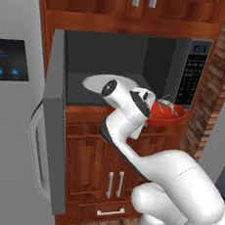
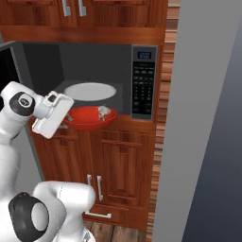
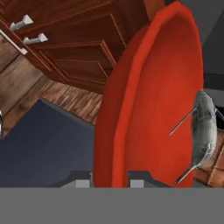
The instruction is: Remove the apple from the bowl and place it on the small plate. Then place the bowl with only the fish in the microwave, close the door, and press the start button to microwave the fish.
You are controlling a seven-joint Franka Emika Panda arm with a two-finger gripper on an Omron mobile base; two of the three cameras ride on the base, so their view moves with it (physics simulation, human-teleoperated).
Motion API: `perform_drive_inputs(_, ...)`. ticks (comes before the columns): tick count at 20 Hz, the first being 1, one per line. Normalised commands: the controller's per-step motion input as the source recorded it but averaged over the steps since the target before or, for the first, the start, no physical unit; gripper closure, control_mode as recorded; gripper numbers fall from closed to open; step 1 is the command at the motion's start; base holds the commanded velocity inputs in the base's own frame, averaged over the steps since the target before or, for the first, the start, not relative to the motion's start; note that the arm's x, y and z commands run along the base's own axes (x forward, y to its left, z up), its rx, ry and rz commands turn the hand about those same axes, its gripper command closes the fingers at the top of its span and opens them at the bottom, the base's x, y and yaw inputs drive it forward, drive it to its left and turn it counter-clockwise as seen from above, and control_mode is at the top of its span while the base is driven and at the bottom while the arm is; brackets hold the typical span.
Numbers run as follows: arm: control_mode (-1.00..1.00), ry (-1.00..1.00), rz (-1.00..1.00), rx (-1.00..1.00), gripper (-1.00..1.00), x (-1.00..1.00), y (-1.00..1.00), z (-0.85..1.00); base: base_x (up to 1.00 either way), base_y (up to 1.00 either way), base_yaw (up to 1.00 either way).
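Note:
My gripper (image 3: 109, 183) is shut on the near rim of the red bowl (image 3: 148, 109), one finger on each side of the rim. The bowl (image 1: 167, 119) hangs level just in front of the microwave (image 1: 193, 74), at the lower right of its opening. A silvery fish (image 3: 204, 131) lies inside the bowl (image 2: 87, 119), and the fish (image 2: 103, 111) is the only thing in it. The door (image 1: 54, 128) stands swung wide open to the left. The gripper (image 2: 66, 117) reaches in from the left. The apple and the small plate are out of view.
A white round disc (image 1: 110, 83) lies on the floor of the microwave's dark cavity. Brown cabinet doors (image 1: 112, 178) sit below. A grey fridge (image 1: 7, 98) stands left of the open door. A brick wall (image 1: 218, 71) and a grey panel (image 2: 203, 118) close in on the right.

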Motion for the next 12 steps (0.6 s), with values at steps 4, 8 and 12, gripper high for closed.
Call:
perform_drive_inputs(4,-1.00,0.00,0.24,0.00,1.00,0.97,0.05,0.41,0.00,0.00,0.00)
perform_drive_inputs(8,-1.00,-0.02,0.26,0.00,1.00,0.61,0.11,0.14,0.00,0.00,0.00)
perform_drive_inputs(12,-1.00,-0.08,0.27,0.00,1.00,0.35,0.18,0.00,0.00,0.00,0.00)
